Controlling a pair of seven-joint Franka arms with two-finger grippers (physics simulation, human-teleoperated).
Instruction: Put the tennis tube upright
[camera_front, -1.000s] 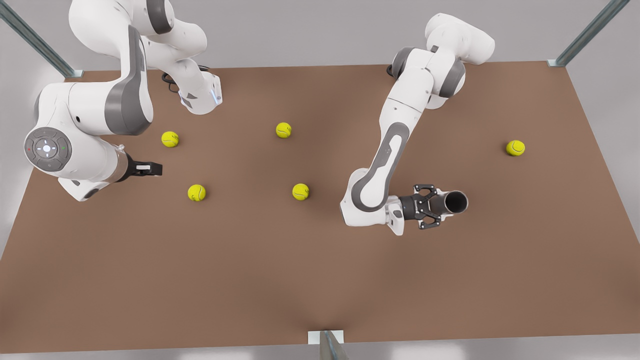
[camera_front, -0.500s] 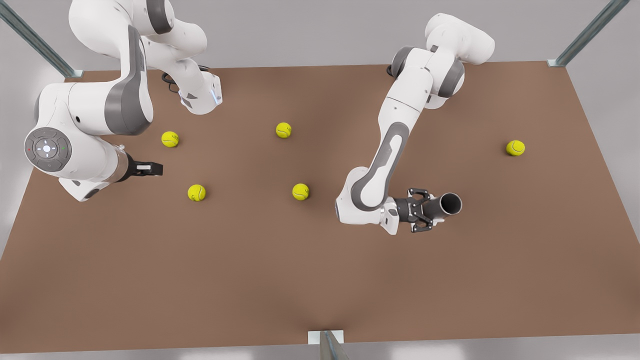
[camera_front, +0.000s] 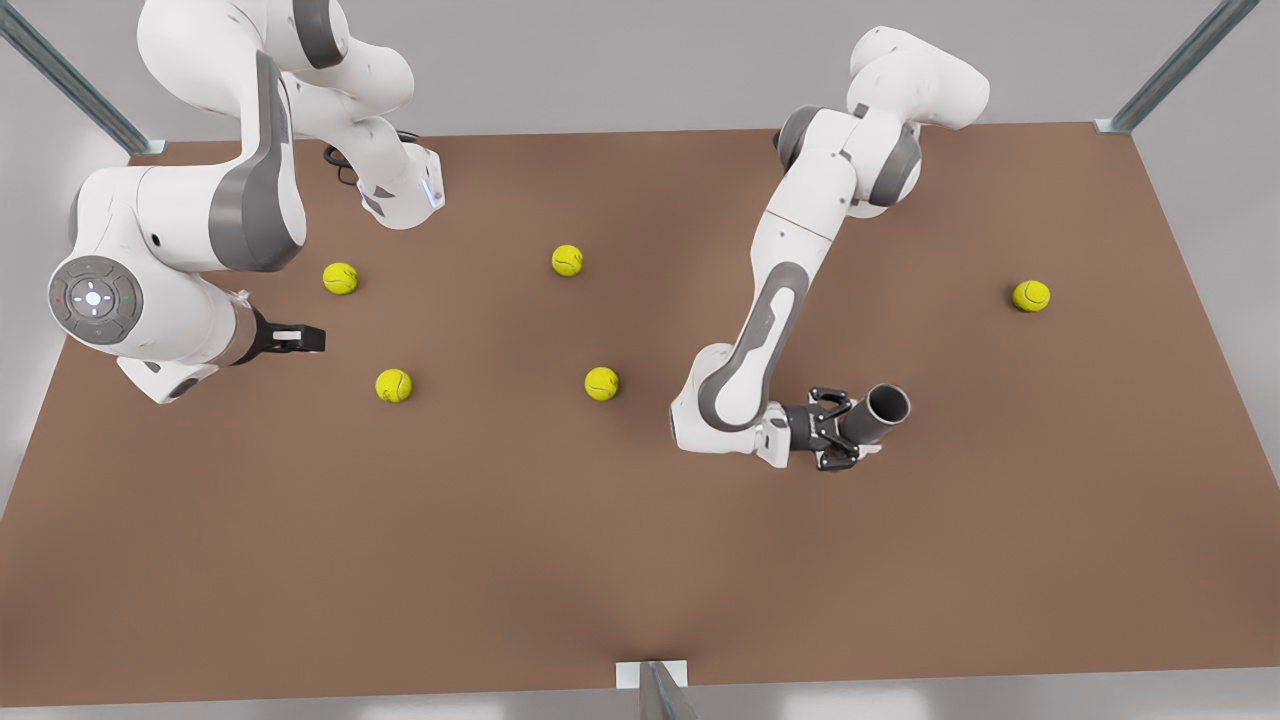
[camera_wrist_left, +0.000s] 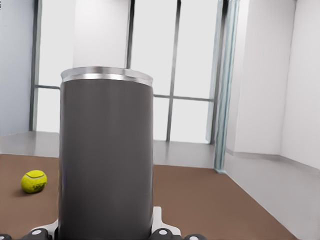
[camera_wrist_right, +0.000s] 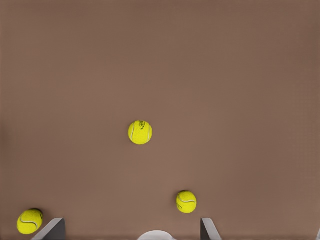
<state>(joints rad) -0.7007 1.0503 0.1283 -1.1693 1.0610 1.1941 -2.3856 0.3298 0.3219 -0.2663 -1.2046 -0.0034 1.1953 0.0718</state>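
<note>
Tennis tube (camera_front: 884, 410): matte grey, hollow, open-ended, about upright.

No words, brand names, labels or numbers can be read on anything in these pictures.

Brown bench (camera_front: 500, 560), matte, metal posts at its corners. Five tennis balls lie on it, well apart: far-left ball (camera_front: 340, 278), nearer left ball (camera_front: 393, 385), far-centre ball (camera_front: 567, 260), centre ball (camera_front: 601, 383), lone right ball (camera_front: 1031, 295). Both arm bases sit at the far edge.
</note>
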